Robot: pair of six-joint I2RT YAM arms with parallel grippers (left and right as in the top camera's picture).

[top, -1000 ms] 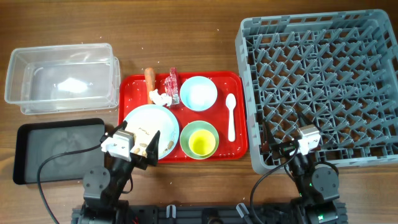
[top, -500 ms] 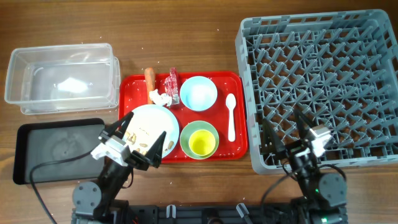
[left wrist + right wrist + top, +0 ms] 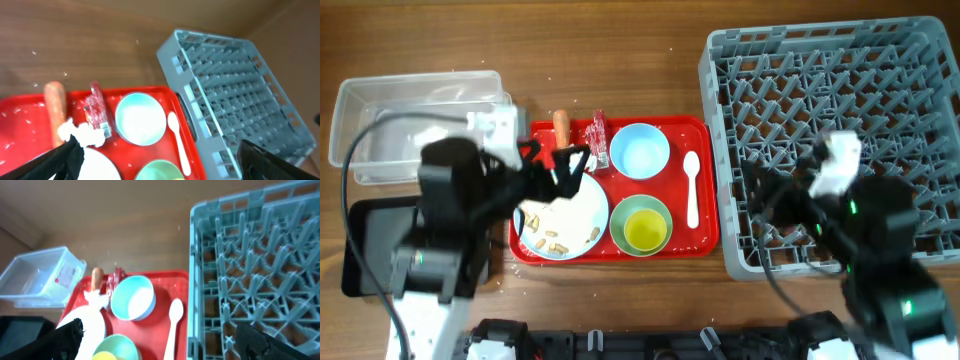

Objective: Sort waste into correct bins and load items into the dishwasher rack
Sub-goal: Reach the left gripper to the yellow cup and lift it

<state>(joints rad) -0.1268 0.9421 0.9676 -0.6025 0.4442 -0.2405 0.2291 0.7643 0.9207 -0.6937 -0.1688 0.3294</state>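
Note:
A red tray point(image 3: 703, 235) holds a light blue bowl point(image 3: 639, 149), a yellow-green bowl point(image 3: 640, 224), a pale plate point(image 3: 570, 205) with tan food bits point(image 3: 552, 238), a white spoon point(image 3: 691, 187), a red wrapper point(image 3: 598, 135) and a sausage piece point(image 3: 560, 121). The white paper wad point(image 3: 82, 133) lies by the plate. My left gripper point(image 3: 558, 165) hangs open and empty above the tray's left part. My right gripper point(image 3: 775, 205) hangs open and empty above the near left part of the grey rack point(image 3: 840, 90). Both wrist views look down on the tray from above.
The clear tub point(image 3: 420, 125) stands at the back left. The black tray point(image 3: 375, 240) lies in front of it, partly under my left arm. White crumbs are scattered on the red tray near the sausage piece point(image 3: 55, 102). The rack fills the right side.
Both arms have risen from the table's front edge and swung forward: the left over the tray's left part, the right over the rack's near left corner. Both grippers stay open.

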